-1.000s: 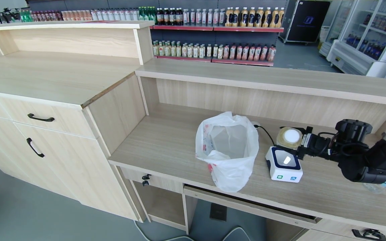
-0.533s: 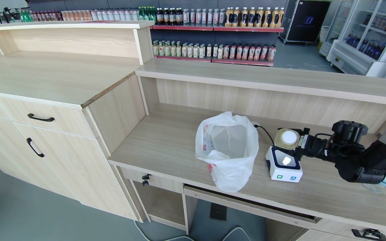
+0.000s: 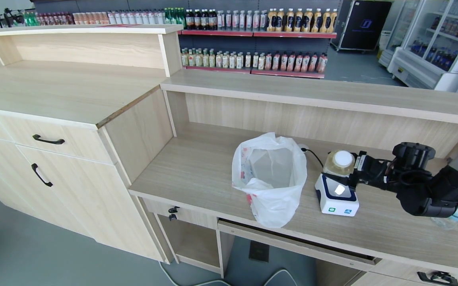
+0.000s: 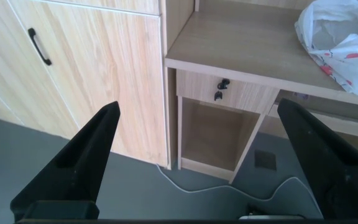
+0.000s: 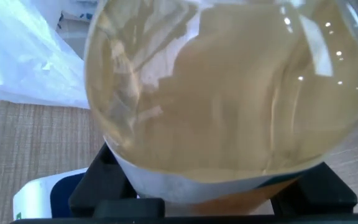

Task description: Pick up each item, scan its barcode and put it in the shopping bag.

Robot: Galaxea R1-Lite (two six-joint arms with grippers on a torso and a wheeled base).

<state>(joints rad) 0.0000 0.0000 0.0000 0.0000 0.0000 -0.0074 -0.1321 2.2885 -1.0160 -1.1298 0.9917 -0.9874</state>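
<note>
My right arm lies level over the counter's (image 3: 197,167) right end, right gripper (image 3: 351,168) clamped on a bottle (image 3: 339,162) above the scanner (image 3: 336,195). My left gripper (image 4: 197,111) hangs spread wide off the front edge.

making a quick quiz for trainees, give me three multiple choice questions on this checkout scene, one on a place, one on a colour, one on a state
1. Where does the white plastic shopping bag stand relative to the white-and-blue box-shaped scanner?
A) to the robot's left
B) to its right
C) on top

2. Cap colour of the clear bottle of yellowish drink?
A) red
B) white
C) green

3. The right tool is:
A) open and empty
B) shut on the bottle
C) inside the bag

Answers:
1 A, the head view shows the bag left of the scanner.
2 B, the cap looks white from above.
3 B, the tool clamps the bottle.
</note>
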